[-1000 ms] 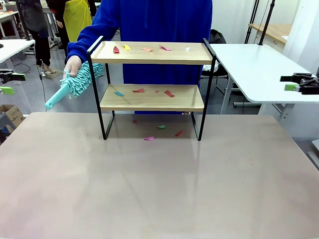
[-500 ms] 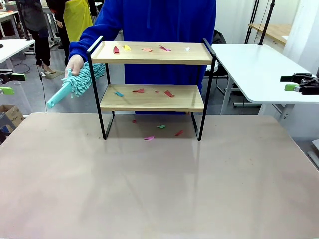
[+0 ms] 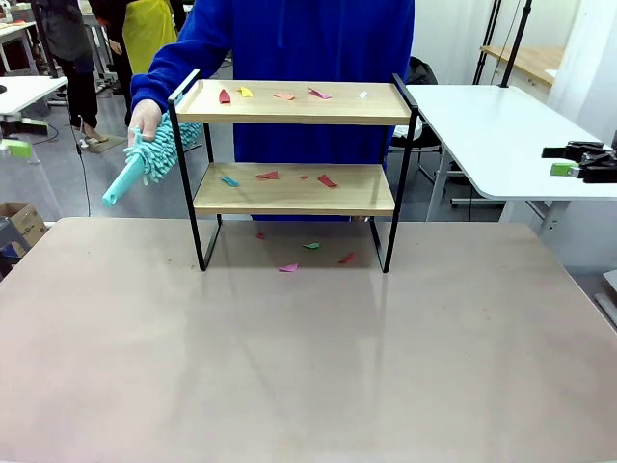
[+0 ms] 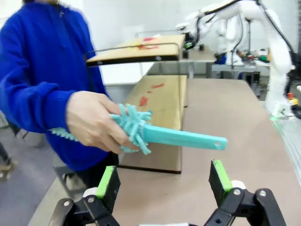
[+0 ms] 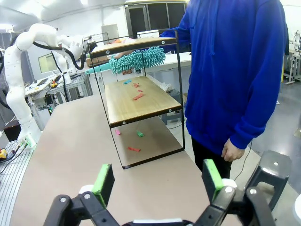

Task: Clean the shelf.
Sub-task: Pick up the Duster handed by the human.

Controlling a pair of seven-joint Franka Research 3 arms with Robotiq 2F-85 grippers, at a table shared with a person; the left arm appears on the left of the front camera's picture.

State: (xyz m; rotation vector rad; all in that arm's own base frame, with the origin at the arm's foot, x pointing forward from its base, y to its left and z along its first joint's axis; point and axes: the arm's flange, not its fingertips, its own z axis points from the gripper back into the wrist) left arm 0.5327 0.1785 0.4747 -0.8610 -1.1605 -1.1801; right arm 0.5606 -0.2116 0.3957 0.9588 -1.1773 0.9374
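No lettering, brand, number or sign can be read in any view. The shelf (image 3: 359, 196), the teal duster (image 3: 159, 156) and the person's blue top (image 3: 308, 39) show plain surfaces. Any print farther back in the room is too small or blurred to make out.

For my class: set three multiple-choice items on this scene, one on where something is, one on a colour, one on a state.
1. Relative to the shelf, where is the duster held?
A) above it
B) beside its robot-left end
C) beneath it

2. What colour is the duster?
A) red
B) yellow
C) teal

3. The left gripper is:
A) open and empty
B) shut on the duster
C) shut on the shelf

Key:
1 B, the person's hand holds it just left of the black frame.
2 C, head and handle are both teal.
3 A, its green pads stand apart with nothing between them.
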